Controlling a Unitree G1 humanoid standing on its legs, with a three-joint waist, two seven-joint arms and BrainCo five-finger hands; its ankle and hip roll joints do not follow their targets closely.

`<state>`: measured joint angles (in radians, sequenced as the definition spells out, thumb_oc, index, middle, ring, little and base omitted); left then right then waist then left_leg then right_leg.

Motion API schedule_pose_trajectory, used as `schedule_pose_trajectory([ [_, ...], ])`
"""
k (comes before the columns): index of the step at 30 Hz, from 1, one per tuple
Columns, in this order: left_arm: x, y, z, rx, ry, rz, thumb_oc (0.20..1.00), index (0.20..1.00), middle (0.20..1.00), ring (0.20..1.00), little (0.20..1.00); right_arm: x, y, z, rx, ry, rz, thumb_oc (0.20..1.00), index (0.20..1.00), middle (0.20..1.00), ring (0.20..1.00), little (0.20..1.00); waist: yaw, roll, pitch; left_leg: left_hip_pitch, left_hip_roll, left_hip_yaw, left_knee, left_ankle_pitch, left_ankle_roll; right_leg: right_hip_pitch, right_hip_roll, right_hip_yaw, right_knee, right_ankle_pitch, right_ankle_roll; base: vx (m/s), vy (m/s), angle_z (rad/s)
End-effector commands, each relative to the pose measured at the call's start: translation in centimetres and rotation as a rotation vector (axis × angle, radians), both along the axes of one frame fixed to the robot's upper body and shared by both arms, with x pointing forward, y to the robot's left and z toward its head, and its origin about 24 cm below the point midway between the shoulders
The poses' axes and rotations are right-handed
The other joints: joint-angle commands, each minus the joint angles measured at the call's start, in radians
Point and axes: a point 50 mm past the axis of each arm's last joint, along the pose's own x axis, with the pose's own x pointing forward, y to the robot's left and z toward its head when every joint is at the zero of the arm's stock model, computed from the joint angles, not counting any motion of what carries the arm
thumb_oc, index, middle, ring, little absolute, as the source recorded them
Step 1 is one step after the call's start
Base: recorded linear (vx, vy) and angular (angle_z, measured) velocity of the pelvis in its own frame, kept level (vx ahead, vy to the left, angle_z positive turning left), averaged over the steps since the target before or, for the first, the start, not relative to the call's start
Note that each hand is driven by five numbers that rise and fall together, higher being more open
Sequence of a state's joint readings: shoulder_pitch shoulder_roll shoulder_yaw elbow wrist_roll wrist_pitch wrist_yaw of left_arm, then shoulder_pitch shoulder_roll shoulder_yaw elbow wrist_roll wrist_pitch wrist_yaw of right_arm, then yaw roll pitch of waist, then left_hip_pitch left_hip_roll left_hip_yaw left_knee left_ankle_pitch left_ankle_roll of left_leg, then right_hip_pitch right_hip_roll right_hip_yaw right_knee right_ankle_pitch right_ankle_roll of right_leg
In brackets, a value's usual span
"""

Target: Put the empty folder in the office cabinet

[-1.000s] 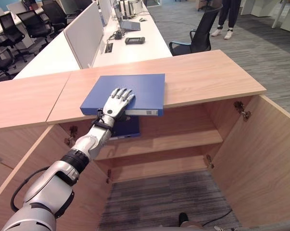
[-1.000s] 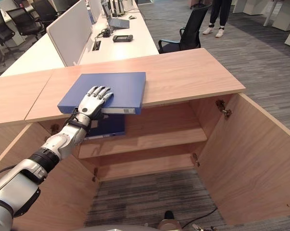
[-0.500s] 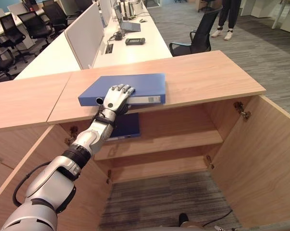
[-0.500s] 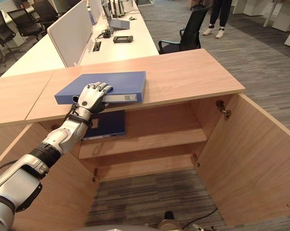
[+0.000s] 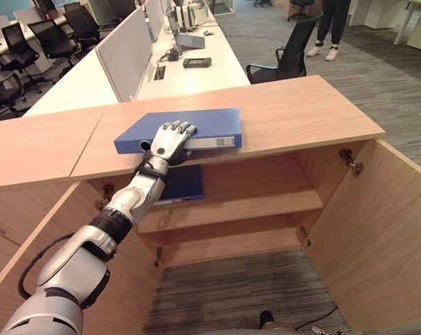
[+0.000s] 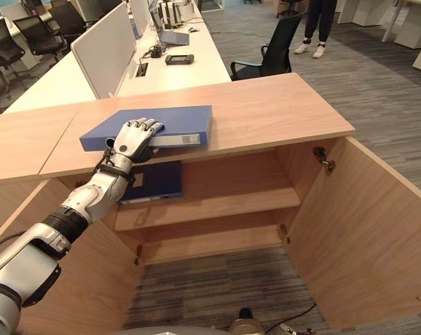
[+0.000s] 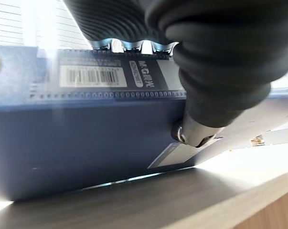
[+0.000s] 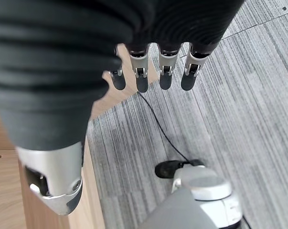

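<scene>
A blue folder (image 5: 203, 124) lies on the wooden cabinet top (image 5: 301, 112), left of its middle, with its labelled spine toward me. My left hand (image 5: 168, 142) holds the near left part of that spine. Its fingers curl over the top face. In the left wrist view the thumb (image 7: 196, 133) presses the underside of the folder (image 7: 86, 129). My right hand (image 8: 148, 71) hangs over the carpet with its fingers straight and holds nothing.
The cabinet stands open below, with doors swung out at left (image 5: 28, 237) and right (image 5: 385, 230). A second blue folder (image 5: 183, 185) lies on the upper shelf (image 5: 266, 202). Behind are white desks (image 5: 196, 70), a black chair (image 5: 283, 59) and a person's legs (image 5: 332, 28).
My left hand lay flat on the folder, which overhung the cabinet edge. It has since curled round the spine, and the folder's near edge has come up and back.
</scene>
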<state>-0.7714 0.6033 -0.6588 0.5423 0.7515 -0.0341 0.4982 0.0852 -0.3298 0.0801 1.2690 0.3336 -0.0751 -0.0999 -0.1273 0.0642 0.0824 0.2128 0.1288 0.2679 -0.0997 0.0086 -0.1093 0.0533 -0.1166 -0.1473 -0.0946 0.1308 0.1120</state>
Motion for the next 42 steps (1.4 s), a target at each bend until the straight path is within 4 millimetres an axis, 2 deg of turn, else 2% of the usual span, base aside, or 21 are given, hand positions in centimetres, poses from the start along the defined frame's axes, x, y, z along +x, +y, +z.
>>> schedule_pose_trajectory([
  [1,1.6,1.3,7.5,-0.037,-0.200,0.040,0.200,0.200,0.200,0.200,0.200,0.9,0.1,-0.1,-0.006,0.001,-0.014,1.000,1.000,1.000,1.000,1.000,-0.001,-0.019,0.013,0.004,0.035,-0.026,0.012,-0.044,-0.052,0.086,-0.051,-0.044,0.013,-0.134,0.098,0.00,0.000,0.00],
  [4,0.9,0.9,9.9,-0.066,-0.294,-0.006,0.200,0.200,0.200,0.200,0.200,1.0,0.3,-0.1,0.001,0.001,-0.016,1.000,1.000,1.000,1.000,1.000,0.011,-0.019,0.008,0.002,0.036,-0.034,0.012,-0.042,-0.052,0.091,-0.051,-0.051,0.013,-0.137,0.097,0.00,0.000,0.00],
  [5,0.9,1.0,10.0,-0.066,-0.294,-0.006,0.200,0.200,0.200,0.200,0.200,1.1,0.3,-0.1,0.001,0.000,-0.016,1.000,1.000,1.000,1.000,1.000,0.010,-0.019,0.009,0.002,0.036,-0.035,0.012,-0.042,-0.052,0.091,-0.051,-0.051,0.013,-0.137,0.097,-0.02,-0.014,0.03],
  [8,-0.3,0.5,12.1,-0.084,-0.378,-0.067,0.200,0.200,0.200,0.200,0.200,1.1,0.6,-0.2,0.011,0.002,-0.010,1.000,1.000,1.000,1.000,1.000,0.025,-0.020,0.003,0.000,0.037,-0.045,0.012,-0.039,-0.052,0.098,-0.050,-0.059,0.013,-0.140,0.095,0.00,-0.002,0.01],
  [13,-1.7,0.4,14.0,-0.118,-0.465,-0.125,0.200,0.200,0.200,0.200,0.200,1.3,0.9,-0.3,0.019,0.003,0.000,1.000,1.000,1.000,1.000,1.000,0.039,-0.020,-0.001,-0.004,0.036,-0.052,0.012,-0.036,-0.053,0.101,-0.048,-0.069,0.013,-0.142,0.093,-0.01,-0.005,0.08],
  [16,-3.9,0.8,16.0,-0.181,-0.582,-0.185,0.200,0.200,0.200,0.200,0.200,1.6,1.3,-0.4,0.028,-0.005,0.007,1.000,1.000,1.000,1.000,1.000,0.061,-0.022,-0.008,-0.007,0.035,-0.067,0.012,-0.035,-0.055,0.109,-0.048,-0.080,0.013,-0.147,0.090,0.00,-0.014,0.08],
  [22,-5.6,1.7,16.9,-0.242,-0.651,-0.214,0.200,0.200,0.200,0.200,0.200,1.8,1.7,-0.5,0.037,-0.008,0.020,1.000,1.000,1.000,1.000,1.000,0.078,-0.024,-0.014,-0.010,0.035,-0.080,0.012,-0.033,-0.055,0.117,-0.047,-0.090,0.013,-0.150,0.086,0.00,-0.011,0.08],
  [27,-7.0,1.9,16.2,-0.436,-0.616,-0.299,0.200,0.200,0.200,0.200,0.200,2.4,2.0,-0.5,0.044,-0.024,0.028,1.000,1.000,1.000,1.000,1.000,0.092,-0.029,-0.012,-0.014,0.032,-0.091,0.012,-0.031,-0.054,0.119,-0.047,-0.099,0.014,-0.151,0.082,0.00,-0.009,0.06],
  [29,-8.1,2.1,15.3,-0.647,-0.534,-0.411,0.200,0.200,0.200,0.200,0.200,3.0,2.1,-0.4,0.052,-0.048,0.033,1.000,1.000,1.000,1.000,1.000,0.100,-0.031,-0.010,-0.016,0.032,-0.098,0.012,-0.030,-0.052,0.123,-0.046,-0.102,0.014,-0.152,0.077,-0.01,-0.014,0.06],
  [30,-8.2,2.2,15.3,-0.652,-0.530,-0.411,0.200,0.200,0.200,0.200,0.200,3.0,2.1,-0.3,0.050,-0.047,0.034,1.000,1.000,1.000,1.000,1.000,0.098,-0.029,-0.010,-0.016,0.032,-0.098,0.012,-0.030,-0.052,0.123,-0.046,-0.102,0.014,-0.153,0.077,-0.01,-0.009,0.07],
  [31,-8.7,2.4,14.9,-0.748,-0.499,-0.459,0.200,0.200,0.200,0.200,0.200,3.2,2.0,-0.3,0.054,-0.056,0.033,1.000,1.000,1.000,1.000,1.000,0.101,-0.029,-0.010,-0.016,0.032,-0.101,0.012,-0.029,-0.052,0.124,-0.046,-0.104,0.015,-0.153,0.075,-0.01,-0.004,0.07],
  [33,-9.2,2.7,14.0,-0.927,-0.409,-0.559,0.200,0.200,0.200,0.200,0.200,3.6,2.0,-0.2,0.068,-0.076,0.025,1.000,1.000,1.000,1.000,1.000,0.106,-0.029,-0.008,-0.016,0.033,-0.105,0.012,-0.029,-0.050,0.126,-0.045,-0.107,0.016,-0.154,0.073,-0.02,0.000,0.07],
  [34,-9.8,3.3,13.2,-1.080,-0.294,-0.662,0.200,0.200,0.200,0.200,0.200,3.9,1.9,0.0,0.083,-0.094,0.020,1.000,1.000,1.000,1.000,1.000,0.111,-0.027,-0.006,-0.017,0.033,-0.110,0.012,-0.029,-0.049,0.128,-0.045,-0.109,0.017,-0.155,0.071,-0.01,0.004,0.06],
  [35,-9.9,3.4,13.2,-1.083,-0.289,-0.664,0.200,0.200,0.200,0.200,0.200,3.9,1.8,0.0,0.082,-0.092,0.022,1.000,1.000,1.000,1.000,1.000,0.109,-0.026,-0.007,-0.016,0.033,-0.110,0.012,-0.029,-0.049,0.128,-0.045,-0.109,0.017,-0.155,0.071,-0.01,0.006,0.04],
  [37,-10.3,3.8,12.5,-1.197,-0.196,-0.746,0.200,0.200,0.200,0.200,0.200,4.2,1.8,0.0,0.096,-0.107,0.016,1.000,1.000,1.000,1.000,1.000,0.115,-0.025,-0.005,-0.016,0.033,-0.113,0.012,-0.030,-0.048,0.130,-0.045,-0.110,0.018,-0.156,0.070,0.00,0.004,0.03],
  [41,-10.9,3.8,10.6,-1.378,0.046,-0.905,0.200,0.200,0.200,0.200,0.200,5.4,2.1,0.3,0.132,-0.141,0.062,1.000,1.000,1.000,1.000,1.000,0.128,-0.025,-0.002,-0.015,0.031,-0.118,0.012,-0.030,-0.046,0.135,-0.046,-0.115,0.015,-0.155,0.068,0.00,0.008,0.05],
  [42,-10.9,3.9,10.6,-1.380,0.049,-0.906,0.200,0.200,0.200,0.200,0.200,5.4,2.1,0.3,0.133,-0.140,0.063,1.000,1.000,1.000,1.000,1.000,0.127,-0.024,-0.003,-0.015,0.031,-0.118,0.012,-0.030,-0.046,0.135,-0.046,-0.115,0.015,-0.155,0.068,0.00,0.000,0.00],
])
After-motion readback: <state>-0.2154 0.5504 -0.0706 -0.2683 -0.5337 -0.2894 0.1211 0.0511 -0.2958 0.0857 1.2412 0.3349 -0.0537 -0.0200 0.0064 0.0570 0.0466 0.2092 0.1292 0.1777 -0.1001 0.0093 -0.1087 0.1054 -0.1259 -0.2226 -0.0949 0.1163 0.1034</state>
